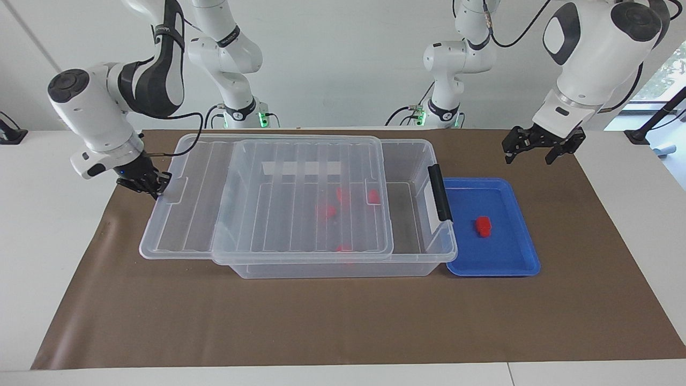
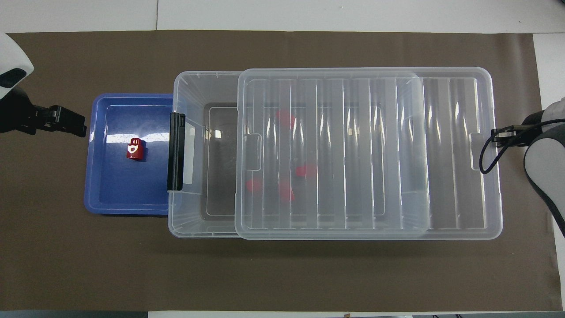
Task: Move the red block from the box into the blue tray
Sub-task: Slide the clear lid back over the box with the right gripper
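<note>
One red block [image 1: 483, 225] [image 2: 134, 150] lies loose in the blue tray [image 1: 514, 257] [image 2: 114, 194], which sits against the box [image 1: 343, 271] [image 2: 190, 88] at the left arm's end. Several more red blocks [image 1: 326, 210] [image 2: 305, 170] show blurred through the ribbed clear lid [image 1: 300, 161] [image 2: 366, 150] that covers most of the box. My left gripper [image 1: 529, 158] [image 2: 81, 127] hangs open and empty, high over the mat beside the tray. My right gripper [image 1: 158, 190] [image 2: 496, 136] is shut, its tips against the lid's end at the right arm's end.
A black clip handle [image 1: 439, 193] [image 2: 176, 150] stands on the box's end wall beside the tray. The lid overhangs the box toward the right arm's end. Brown mat [image 1: 343, 321] covers the table around everything.
</note>
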### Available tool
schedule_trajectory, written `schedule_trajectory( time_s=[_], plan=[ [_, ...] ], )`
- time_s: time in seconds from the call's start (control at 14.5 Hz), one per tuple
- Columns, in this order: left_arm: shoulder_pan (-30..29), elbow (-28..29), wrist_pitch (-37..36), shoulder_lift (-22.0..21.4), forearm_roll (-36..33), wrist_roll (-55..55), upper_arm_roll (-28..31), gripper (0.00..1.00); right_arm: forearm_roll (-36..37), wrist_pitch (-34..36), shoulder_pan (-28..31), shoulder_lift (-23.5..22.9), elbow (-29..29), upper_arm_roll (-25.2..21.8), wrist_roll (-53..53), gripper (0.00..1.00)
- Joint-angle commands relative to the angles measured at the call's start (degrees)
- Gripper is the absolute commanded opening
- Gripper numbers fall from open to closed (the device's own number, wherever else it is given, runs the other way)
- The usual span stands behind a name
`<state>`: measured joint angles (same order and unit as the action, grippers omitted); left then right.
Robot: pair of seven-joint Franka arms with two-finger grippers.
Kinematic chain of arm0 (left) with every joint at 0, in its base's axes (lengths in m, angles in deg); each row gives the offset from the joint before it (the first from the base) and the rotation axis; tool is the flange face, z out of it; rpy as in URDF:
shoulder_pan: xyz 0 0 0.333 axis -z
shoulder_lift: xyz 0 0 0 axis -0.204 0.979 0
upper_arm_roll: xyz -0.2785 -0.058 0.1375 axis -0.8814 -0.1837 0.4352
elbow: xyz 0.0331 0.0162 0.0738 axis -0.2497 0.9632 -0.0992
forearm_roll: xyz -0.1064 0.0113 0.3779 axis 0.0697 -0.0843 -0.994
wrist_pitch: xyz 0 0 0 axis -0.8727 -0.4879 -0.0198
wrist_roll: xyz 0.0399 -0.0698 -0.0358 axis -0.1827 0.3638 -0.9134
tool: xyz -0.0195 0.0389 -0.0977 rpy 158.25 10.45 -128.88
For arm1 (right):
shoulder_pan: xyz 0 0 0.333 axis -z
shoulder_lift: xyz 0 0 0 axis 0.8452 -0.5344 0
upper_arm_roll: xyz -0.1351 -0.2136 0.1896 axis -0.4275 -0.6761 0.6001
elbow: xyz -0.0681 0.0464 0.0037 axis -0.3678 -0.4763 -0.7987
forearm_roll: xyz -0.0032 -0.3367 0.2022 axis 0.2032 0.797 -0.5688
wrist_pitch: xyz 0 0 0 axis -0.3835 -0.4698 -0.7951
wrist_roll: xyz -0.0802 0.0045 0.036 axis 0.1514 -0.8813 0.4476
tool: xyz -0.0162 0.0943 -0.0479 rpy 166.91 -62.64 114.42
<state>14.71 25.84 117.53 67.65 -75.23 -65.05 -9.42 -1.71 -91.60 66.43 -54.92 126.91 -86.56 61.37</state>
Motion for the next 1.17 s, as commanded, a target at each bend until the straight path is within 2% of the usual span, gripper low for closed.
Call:
schedule_trajectory(
  time_s=[0.0, 0.28, 0.55, 0.9, 1.1],
  plan=[
    [-2.15, -2.35, -3.77, -1.76, 2.53, 1.28, -0.76, 1.00, 0.10, -0.25, -1.71, 1.54, 1.75, 0.14, -4.48, 0.00],
    [-1.62, 5.71, -3.43, -9.94, 2.53, 1.28, -0.94, 1.00, 0.10, -0.25, -4.95, 1.97, 2.54, 0.22, -9.66, 0.00],
    [-1.71, 3.55, -2.98, -8.73, 2.09, 1.46, -0.94, 1.00, 0.10, -0.25, -6.46, 2.06, 2.63, 0.58, -14.94, 0.00],
    [-1.89, -5.94, -8.87, -1.35, 1.91, 1.46, -0.94, 1.00, 0.10, -0.25, -11.37, 2.06, 2.63, 0.93, -21.44, 0.00],
    [-1.62, -5.17, -8.61, -2.21, 2.00, 1.28, -1.03, 1.00, 0.10, -0.16, -12.34, 2.15, 2.63, 0.93, -22.60, 0.00]
  ],
)
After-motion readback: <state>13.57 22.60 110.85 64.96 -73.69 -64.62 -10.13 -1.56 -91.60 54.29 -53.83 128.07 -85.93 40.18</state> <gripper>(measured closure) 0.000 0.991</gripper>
